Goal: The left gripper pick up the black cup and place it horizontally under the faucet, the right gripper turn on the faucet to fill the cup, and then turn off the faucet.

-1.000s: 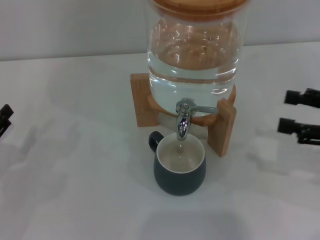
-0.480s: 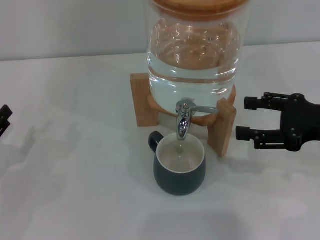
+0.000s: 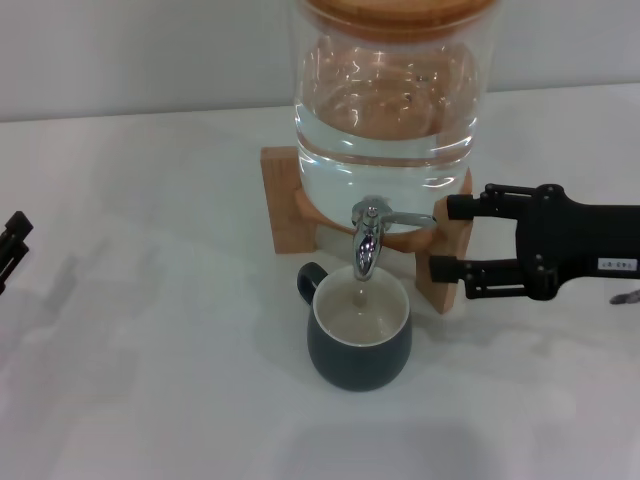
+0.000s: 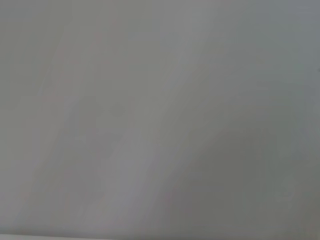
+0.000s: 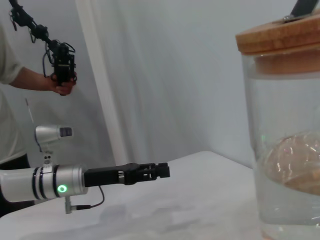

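Head view: the black cup [image 3: 360, 340] is seen standing upright on the white table [image 3: 150, 380], directly below the spout of the faucet [image 3: 368, 235], with its loop handle turned toward the back left and its pale inside exposed. The faucet is fixed to the front of the glass water jar [image 3: 385, 100], which is carried on a wooden stand [image 3: 285, 200] and closed by a wooden lid [image 5: 277, 37]. The lever is pointed toward the robot's right. The right gripper [image 3: 443, 240] is held just beside that lever, its two fingers parted and empty, one level with the lever tip and the other lower, in front of the stand's right post. The left gripper [image 3: 12, 245] is parked at the far left table edge, well apart from the cup; in the right wrist view its fingers [image 5: 150, 171] appear close together, with nothing held.
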You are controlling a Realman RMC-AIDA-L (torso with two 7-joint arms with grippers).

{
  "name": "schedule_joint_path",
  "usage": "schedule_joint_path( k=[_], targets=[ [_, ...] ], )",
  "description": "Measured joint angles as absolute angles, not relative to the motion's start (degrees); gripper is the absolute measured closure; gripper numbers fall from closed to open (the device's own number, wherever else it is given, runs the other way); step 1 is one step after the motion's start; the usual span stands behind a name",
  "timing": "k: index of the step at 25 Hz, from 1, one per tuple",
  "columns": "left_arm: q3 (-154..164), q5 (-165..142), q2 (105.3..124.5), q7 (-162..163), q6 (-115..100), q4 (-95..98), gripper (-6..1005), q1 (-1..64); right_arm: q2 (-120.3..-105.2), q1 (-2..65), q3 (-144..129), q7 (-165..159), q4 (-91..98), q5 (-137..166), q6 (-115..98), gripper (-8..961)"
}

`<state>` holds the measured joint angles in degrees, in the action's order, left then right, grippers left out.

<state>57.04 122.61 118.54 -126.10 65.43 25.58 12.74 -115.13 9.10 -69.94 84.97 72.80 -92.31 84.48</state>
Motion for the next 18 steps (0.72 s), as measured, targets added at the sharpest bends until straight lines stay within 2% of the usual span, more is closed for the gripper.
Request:
schedule_joint_path(
  k=[18],
  targets=[
    [57.0,122.6,118.7,-126.5,64.9,25.6,398,13.1,-115.05,10.3,-74.8,83.3,73.6,-91.7,82.1,127]
  ],
)
